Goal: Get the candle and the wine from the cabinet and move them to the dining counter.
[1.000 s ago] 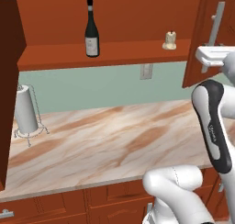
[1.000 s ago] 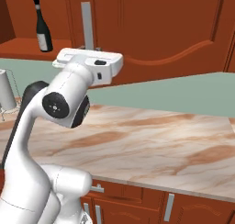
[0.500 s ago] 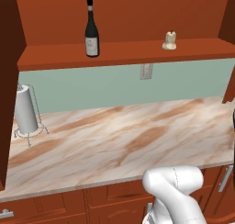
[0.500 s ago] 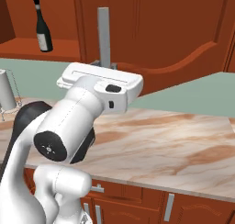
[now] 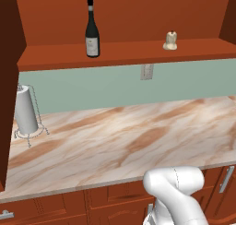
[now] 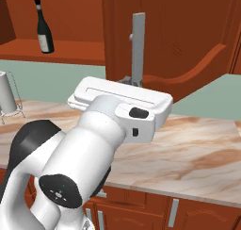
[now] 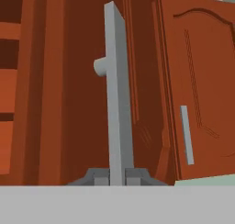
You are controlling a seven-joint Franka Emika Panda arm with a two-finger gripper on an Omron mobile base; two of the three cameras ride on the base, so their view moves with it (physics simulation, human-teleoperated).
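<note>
In the left base view, the wine [image 5: 92, 31] is standing upright on the cabinet [image 5: 124, 51] shelf at upper centre-left, the candle [image 5: 171, 40] sitting well apart toward the upper right. A paper-towel roll [image 5: 26, 110] is standing on the wall counter [image 5: 124, 141] at left.

In the right base view, the gripper [image 6: 132, 81] is pinching the silver door handle [image 6: 138, 47] at upper centre, the wine far off at upper left.

In the hand view, the fingers [image 7: 97, 176] are pressing together on that bar handle, rising up the frame's middle.
</note>
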